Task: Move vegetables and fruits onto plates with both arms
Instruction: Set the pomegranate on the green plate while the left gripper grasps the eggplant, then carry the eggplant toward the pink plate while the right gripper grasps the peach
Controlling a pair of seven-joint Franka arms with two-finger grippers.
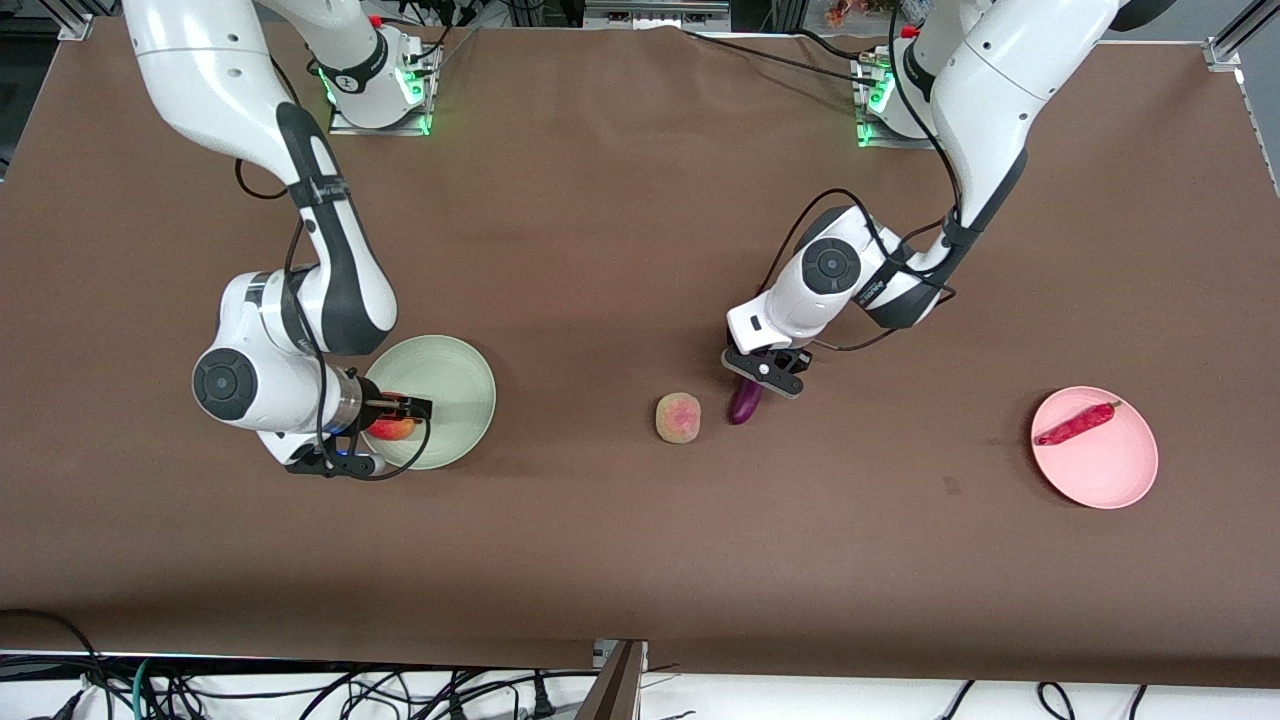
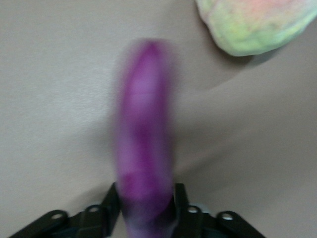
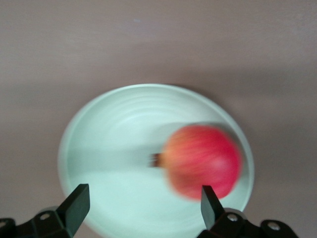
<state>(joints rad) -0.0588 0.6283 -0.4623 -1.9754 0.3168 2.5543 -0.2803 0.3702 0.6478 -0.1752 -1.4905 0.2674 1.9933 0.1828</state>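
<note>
My left gripper [image 1: 765, 372] is closing on the purple eggplant [image 1: 745, 402] near the table's middle. In the left wrist view its fingers [image 2: 111, 198] are on both sides of the eggplant [image 2: 145, 144]. The peach [image 1: 678, 417] lies on the table beside it, toward the right arm's end. My right gripper [image 1: 405, 408] hangs open over the pale green plate [image 1: 450, 385]. The round red fruit [image 3: 203, 161] sits in that plate [image 3: 114, 129], blurred, free of the wide-apart fingers [image 3: 77, 206]. A red chili pepper [image 1: 1077, 423] lies on the pink plate [image 1: 1105, 465].
The brown table cover [image 1: 600, 200] runs under everything. Both arm bases [image 1: 380, 80] stand along the edge farthest from the front camera, with black cables trailing from them. More cables hang below the table's near edge.
</note>
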